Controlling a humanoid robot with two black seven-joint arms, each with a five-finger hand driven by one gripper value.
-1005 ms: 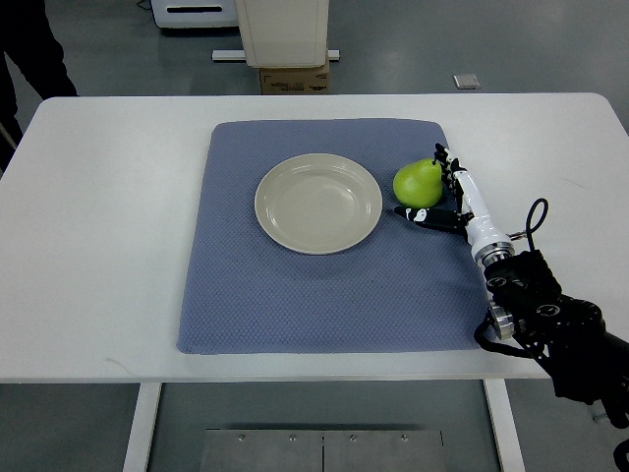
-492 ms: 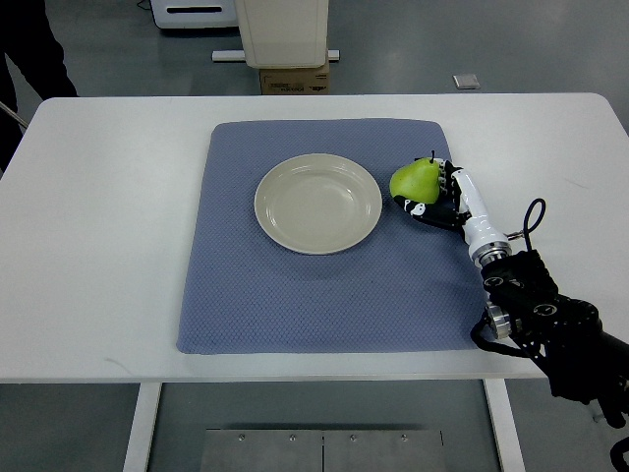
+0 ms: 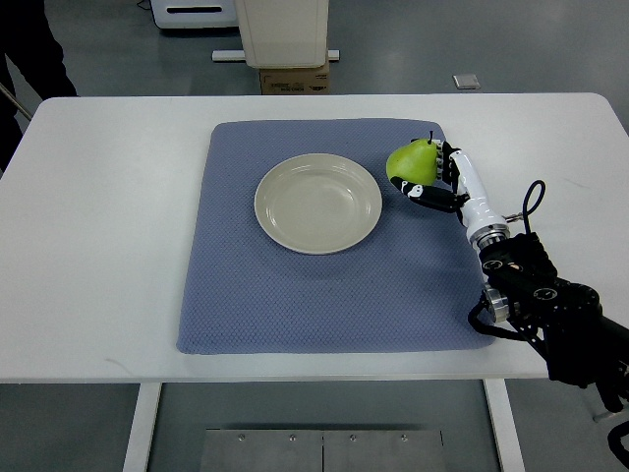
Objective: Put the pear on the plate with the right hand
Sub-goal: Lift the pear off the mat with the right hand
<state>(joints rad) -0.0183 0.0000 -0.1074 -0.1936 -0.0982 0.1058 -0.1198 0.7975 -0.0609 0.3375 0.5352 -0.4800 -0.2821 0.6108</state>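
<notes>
Right hand (image 3: 439,183) has its fingers wrapped around the green pear (image 3: 414,161), over the blue mat (image 3: 295,295) just right of the plate (image 3: 318,203), which has nothing on it. Looks to me like the grab is done and it's at the carry stage. Next it needs to swing the pear left over the plate, lower it and let go gently so it doesn't roll off.

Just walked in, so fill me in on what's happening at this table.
The robot's right hand has its fingers closed around a green pear, over the blue mat just right of the plate. The plate holds nothing, so the pear is not yet placed. No left arm is in view.
</notes>
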